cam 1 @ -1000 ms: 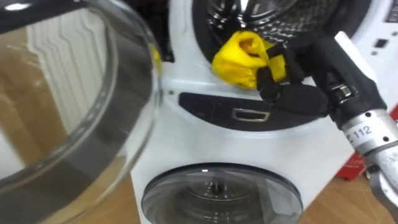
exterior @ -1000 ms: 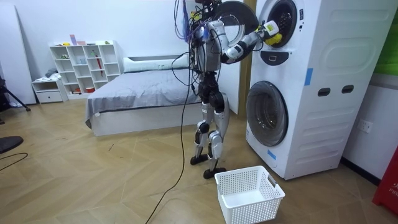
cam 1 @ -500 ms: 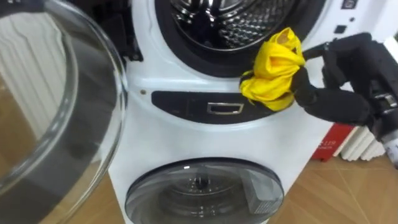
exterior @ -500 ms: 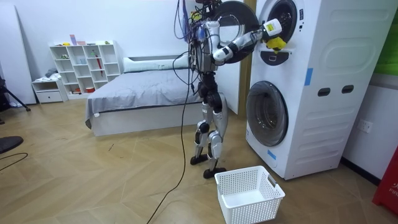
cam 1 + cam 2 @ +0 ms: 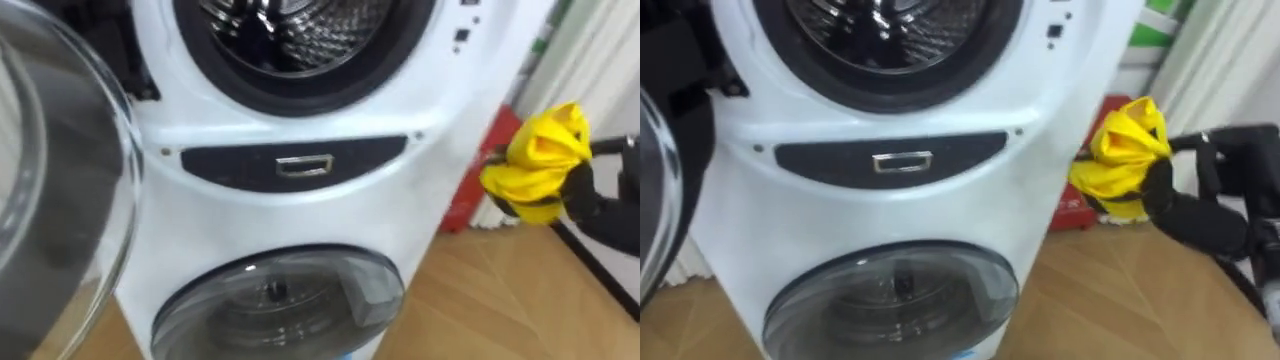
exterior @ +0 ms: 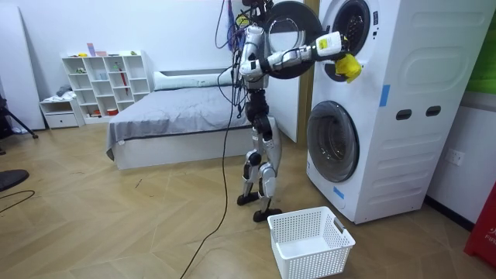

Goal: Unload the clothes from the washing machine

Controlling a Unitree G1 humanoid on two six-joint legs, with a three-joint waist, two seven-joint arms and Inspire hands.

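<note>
yellow garment (image 5: 540, 165): clamped in right robot hand (image 5: 1200, 218), out of upper washer drum (image 5: 290, 35), held to its lower right. step: carry-off. next, likely: lower over white laundry basket (image 6: 310, 260), release.

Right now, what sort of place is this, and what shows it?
Likely a bedroom with a laundry corner: a bed, stacked washing machines, and a white laundry basket; the right hand holds a yellow cloth.
</note>
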